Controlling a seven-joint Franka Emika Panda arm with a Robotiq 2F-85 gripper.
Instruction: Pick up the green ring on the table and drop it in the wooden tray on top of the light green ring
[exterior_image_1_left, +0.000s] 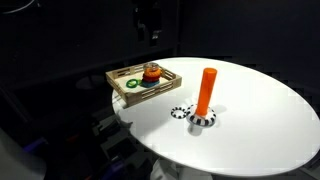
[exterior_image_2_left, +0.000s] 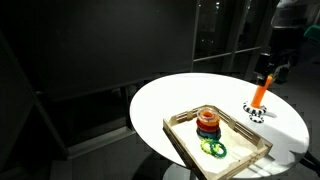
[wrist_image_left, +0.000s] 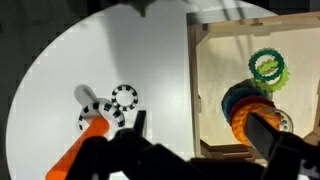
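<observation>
Open and empty, the end effector (wrist_image_left: 195, 152) hangs over the worktop (wrist_image_left: 60, 70). Its two dark fingers (wrist_image_left: 272, 138) are spread wide in the wrist view with nothing between them. One finger is over the bare white surface and the other over the wooden tray (wrist_image_left: 193, 90).

Just under that finger a ring stack (wrist_image_left: 243, 105) of orange, red and darker bands sits in the tray. Under the other finger, outside the tray, is the orange cylinder (wrist_image_left: 80, 155). In an exterior view it stands upright (exterior_image_1_left: 207, 90), and its foot seems to rest on one of two black-and-white patterned rings (exterior_image_1_left: 203, 120). The second patterned ring (exterior_image_1_left: 180, 112) lies flat just beside it.

A little further on, the green ring (wrist_image_left: 253, 68) lies flat on the tray floor, near the stack but apart from it. A paler yellow-green edge shows with it in an exterior view, which I take for the light green ring (exterior_image_2_left: 218, 153) underneath. The two overlap but can be told apart in the wrist view.

Beyond the ring is the tray's far rim, then the round edge of the worktop, and past that only dark room. The arm itself is hard to pick out against that dark in one of the exterior views.
</observation>
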